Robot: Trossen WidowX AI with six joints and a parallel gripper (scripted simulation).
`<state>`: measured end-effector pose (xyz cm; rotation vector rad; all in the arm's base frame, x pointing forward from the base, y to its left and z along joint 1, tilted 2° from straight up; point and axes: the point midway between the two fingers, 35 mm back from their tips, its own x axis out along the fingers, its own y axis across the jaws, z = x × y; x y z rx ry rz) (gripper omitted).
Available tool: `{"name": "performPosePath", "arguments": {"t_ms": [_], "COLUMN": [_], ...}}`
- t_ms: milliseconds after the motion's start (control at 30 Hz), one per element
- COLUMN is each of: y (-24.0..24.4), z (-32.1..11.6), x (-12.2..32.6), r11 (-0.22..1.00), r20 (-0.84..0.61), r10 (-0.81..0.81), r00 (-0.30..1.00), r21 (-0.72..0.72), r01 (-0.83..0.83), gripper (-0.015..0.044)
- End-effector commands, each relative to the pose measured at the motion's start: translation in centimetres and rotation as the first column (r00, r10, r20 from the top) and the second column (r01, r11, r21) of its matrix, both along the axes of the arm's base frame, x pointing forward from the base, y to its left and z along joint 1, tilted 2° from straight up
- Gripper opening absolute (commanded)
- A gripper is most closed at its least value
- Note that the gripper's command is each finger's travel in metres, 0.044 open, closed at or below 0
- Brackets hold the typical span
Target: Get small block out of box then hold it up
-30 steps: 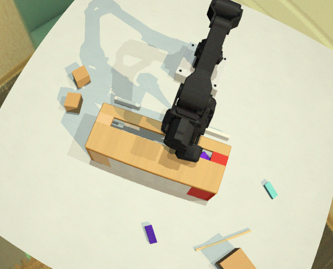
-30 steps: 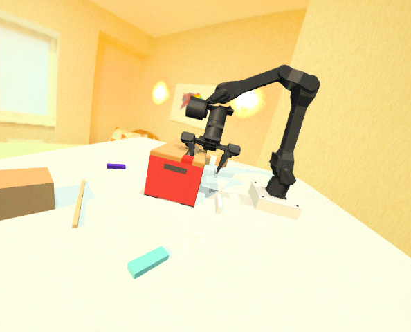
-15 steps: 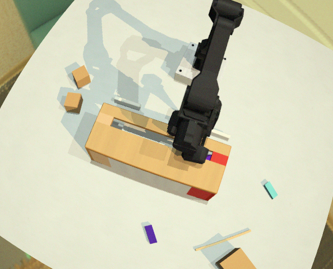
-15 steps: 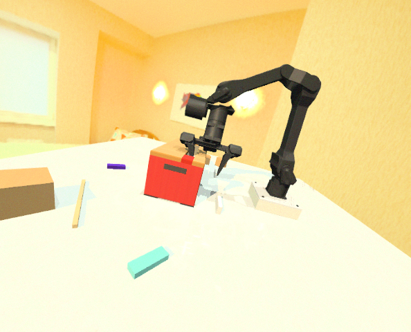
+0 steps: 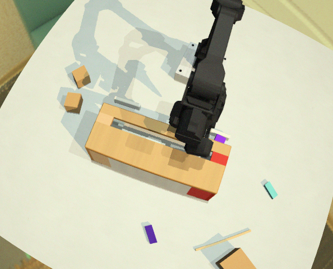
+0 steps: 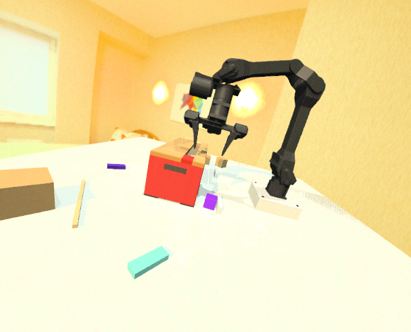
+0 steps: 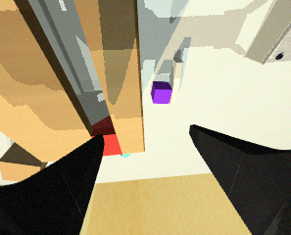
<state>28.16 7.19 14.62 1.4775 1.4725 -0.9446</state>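
Observation:
The small purple block (image 5: 220,139) (image 6: 209,201) (image 7: 161,93) is outside the box, on the table at the box's arm side near its red end. It lies right beside a low white bar (image 6: 219,205) (image 7: 176,78). The box (image 5: 111,139) (image 6: 169,184) (image 7: 130,132) stands upright, with a long slot in its top and a red end. My gripper (image 6: 209,151) (image 7: 147,133) is open and empty, high above the block. One finger is over the slotted box top, the other beyond the box's arm-side edge. In the top view the arm hides the fingertips.
A second light bar (image 5: 127,102) lies along the same box side. Two orange cubes (image 5: 81,76) (image 5: 73,102) lie past the far end. A teal block (image 5: 271,190) (image 6: 148,261), dark purple block (image 5: 151,233) (image 6: 116,166), thin stick (image 5: 223,240) (image 6: 78,203) and large carton (image 5: 237,259) (image 6: 18,193) lie farther out.

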Motion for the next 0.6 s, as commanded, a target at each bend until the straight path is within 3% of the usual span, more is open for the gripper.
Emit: {"name": "performPosePath", "arguments": {"t_ms": [0, 133, 167, 300, 433, 567], "y": [0.0, 0.0, 0.0, 0.7, 1.4, 2.0], "z": [-0.1, -0.1, -0.1, -0.1, -0.1, 0.1], "x": [0.0, 0.0, 0.0, -0.4, -0.9, -1.4], "r11": [1.000, 1.000, 1.000, 0.933, 0.701, 0.349], "r20": [-0.002, -0.002, 0.006, 0.143, 0.236, 0.238], "r10": [0.000, 0.000, 0.017, 0.359, 0.714, 0.932], "r00": [1.000, 1.000, 1.000, 0.922, 0.660, 0.272], "r21": [0.000, 0.000, -0.003, -0.089, -0.242, -0.401], "r01": [0.000, 0.000, -0.017, -0.349, -0.671, -0.847], "gripper": [0.0400, 0.0400, 0.0374, 0.0285, 0.0285, 0.0285]}}
